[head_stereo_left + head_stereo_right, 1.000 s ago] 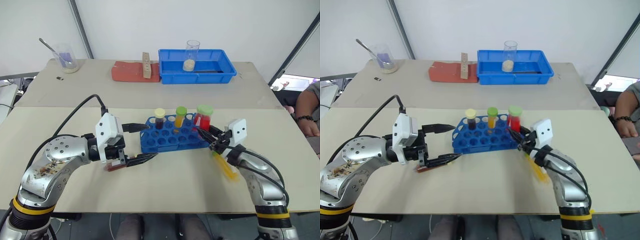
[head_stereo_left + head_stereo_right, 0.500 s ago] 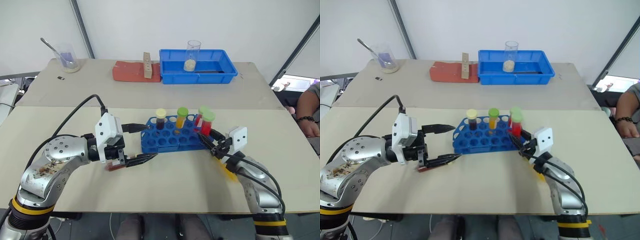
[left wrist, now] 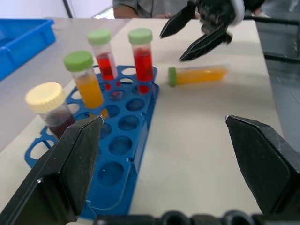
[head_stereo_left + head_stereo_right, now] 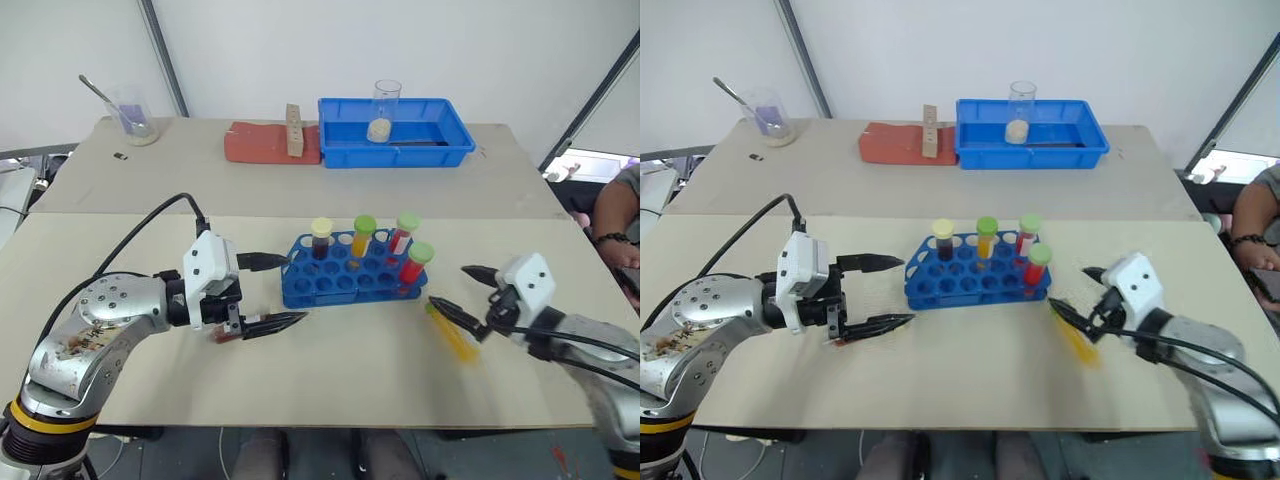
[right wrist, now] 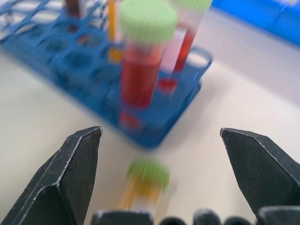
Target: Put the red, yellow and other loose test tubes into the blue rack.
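Observation:
The blue rack point(image 4: 335, 287) stands at the table's middle with several capped tubes upright in it: a dark one with a pale-yellow cap point(image 4: 320, 238), a yellow-orange one point(image 4: 361, 236) and two red ones with green caps point(image 4: 404, 232) point(image 4: 416, 263). To its right a loose yellow tube point(image 4: 452, 334) lies flat on the table. Just above that tube my right gripper point(image 4: 451, 287) hangs open and empty, a short way off the rack's right end. My left gripper point(image 4: 294, 290) is open at the rack's left end, holding nothing. A small red-brown thing point(image 4: 224, 335) lies under my left hand.
At the far edge stand a blue tray point(image 4: 440, 140) with a glass beaker point(image 4: 384, 110), a red-orange block point(image 4: 260, 145) with a wooden piece point(image 4: 293, 130), and a beaker with a spoon point(image 4: 135, 115). A person's arm point(image 4: 618, 232) is at the right edge.
My right gripper has let go of the red green-capped tube, which now stands in the rack's right end. It opened and drew back to the right. My left gripper barely moved.

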